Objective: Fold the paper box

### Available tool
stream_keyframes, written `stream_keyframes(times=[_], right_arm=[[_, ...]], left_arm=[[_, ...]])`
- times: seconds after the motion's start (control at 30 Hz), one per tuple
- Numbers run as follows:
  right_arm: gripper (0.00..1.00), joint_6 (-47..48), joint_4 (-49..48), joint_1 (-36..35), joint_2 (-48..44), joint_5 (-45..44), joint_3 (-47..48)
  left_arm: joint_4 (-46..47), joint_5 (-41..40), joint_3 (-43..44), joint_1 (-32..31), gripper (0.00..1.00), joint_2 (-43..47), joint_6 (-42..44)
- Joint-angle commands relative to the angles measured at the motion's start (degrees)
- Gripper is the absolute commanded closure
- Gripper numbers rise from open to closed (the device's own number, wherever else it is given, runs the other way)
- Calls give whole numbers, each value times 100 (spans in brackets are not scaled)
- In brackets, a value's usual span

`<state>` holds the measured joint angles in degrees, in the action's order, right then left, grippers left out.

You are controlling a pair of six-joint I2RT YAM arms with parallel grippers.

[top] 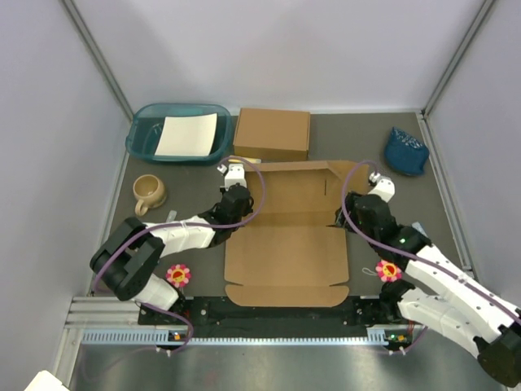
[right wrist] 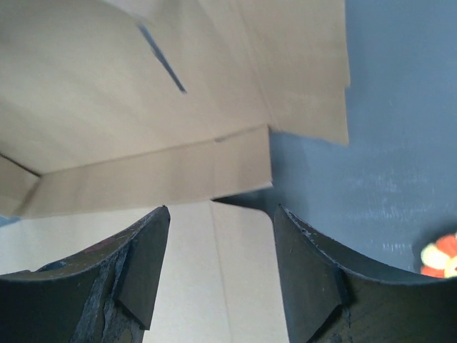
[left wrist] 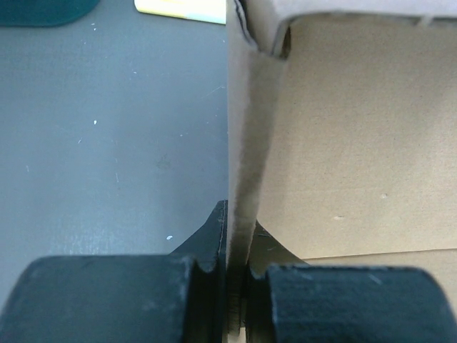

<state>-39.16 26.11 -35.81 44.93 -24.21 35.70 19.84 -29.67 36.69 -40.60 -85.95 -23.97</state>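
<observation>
The paper box lies mid-table between the two arms, mostly a flat brown die-cut sheet. Its near panel is spread toward the arm bases, and its far half has thin walls starting to rise along the back and sides. It looks light and fairly stiff. It should bend cleanly along the scored creases but buckle or slide on the grey table if pushed anywhere else. The safest hold is therefore on a flap's free edge close to a crease, with the other arm steadying the sheet. The left gripper does this at the box's far left corner. The left wrist view shows its fingers closed thin on the upright left side wall, seen edge-on. That arm reaches forward and inward, with its forearm low along the sheet's left edge. The right gripper sits at the far right side with its jaws moderately apart and nothing between them. A raised side strip and a slotted flap are just ahead of its fingertips. Its forearm angles in from the right. Behind the sheet are a closed brown box, a teal tray holding a white sheet, a mug and a blue bundle.
</observation>
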Motion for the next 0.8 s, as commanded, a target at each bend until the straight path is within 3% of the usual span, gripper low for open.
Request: stream_keyframes(times=[0.0,0.47,0.77], right_arm=[[38,-671,167,39,411,12,-274],[40,-646,-1423,303,1440,329,-731],[53,-470,-2117,364,1932,496,-757]], left_arm=[[-542,-30,-56,-1,100,122,-144],[-507,58,-109,-1,100,237,41],[-489,93,-162,-18,100,281,15]])
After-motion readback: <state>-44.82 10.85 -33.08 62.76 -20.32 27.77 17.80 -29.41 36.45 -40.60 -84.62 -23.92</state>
